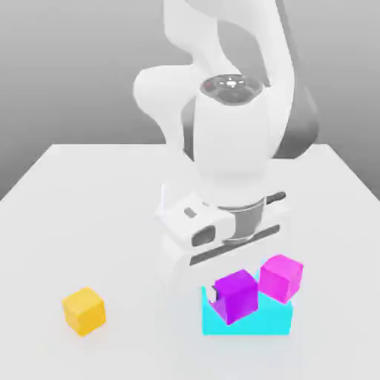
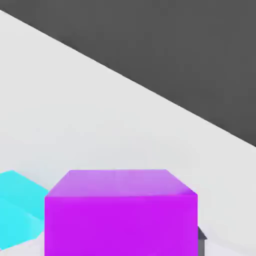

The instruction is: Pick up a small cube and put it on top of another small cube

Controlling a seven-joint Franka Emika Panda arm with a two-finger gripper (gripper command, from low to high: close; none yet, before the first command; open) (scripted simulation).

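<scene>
item: violet-purple small cube (image 1: 237,295), pinched between the fingers of the gripper (image 1: 223,297), held over cyan block (image 1: 249,319) just beside magenta cube (image 1: 281,277); hazard: possible clipping of magenta cube, or release onto cyan block instead.

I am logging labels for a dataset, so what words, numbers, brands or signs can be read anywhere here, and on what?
None: no readable text. The small violet-purple cube, pinker magenta cube, cyan block, yellow cube, white robot arm and white table are all plain.
</scene>
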